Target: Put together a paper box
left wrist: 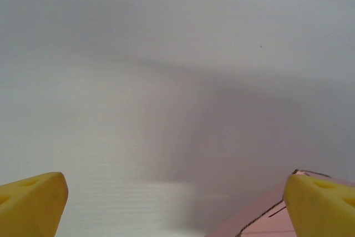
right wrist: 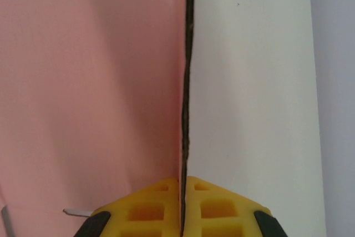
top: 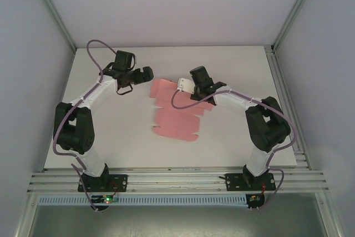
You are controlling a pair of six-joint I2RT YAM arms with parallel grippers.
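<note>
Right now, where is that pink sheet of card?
In the top view, the paper box lies mid-table between the two arms, its far edge pinched by the right pincer.

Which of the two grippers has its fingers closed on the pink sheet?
The right gripper: its fingers pinch the edge of the pink sheet. The left gripper has its fingers wide apart, holding nothing.

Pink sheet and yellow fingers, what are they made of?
The sheet looks like thin matte card: flat, with cut flaps and a very thin edge. The fingers look like smooth yellow plastic, maybe rubbery; moulded square pockets show.
</note>
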